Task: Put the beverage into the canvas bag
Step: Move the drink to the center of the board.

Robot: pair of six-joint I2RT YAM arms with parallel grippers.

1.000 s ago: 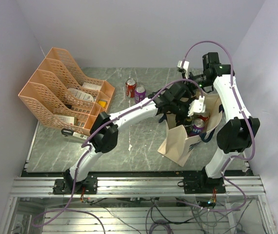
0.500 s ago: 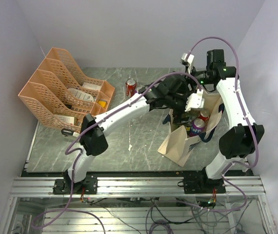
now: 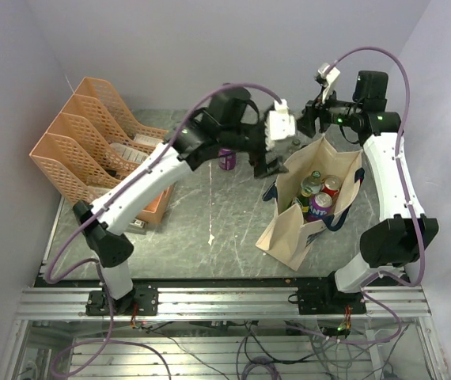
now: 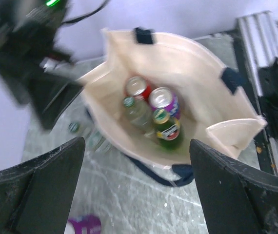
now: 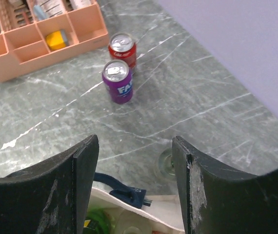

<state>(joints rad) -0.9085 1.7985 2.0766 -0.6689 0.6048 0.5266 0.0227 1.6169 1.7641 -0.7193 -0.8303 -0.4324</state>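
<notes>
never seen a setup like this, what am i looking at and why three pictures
These are two white robot arms bolted to the near edge of a table. The wide picture comes from a fixed camera above and behind them. The other two come from a small camera on each wrist, so the dark shapes at their lower corners belong to that arm itself. The left tool, open, looks down into the canvas bag, which holds several drinks. The right tool is open too, facing a purple can and a red can standing on the table near orange file trays. Neither tool holds anything.
</notes>
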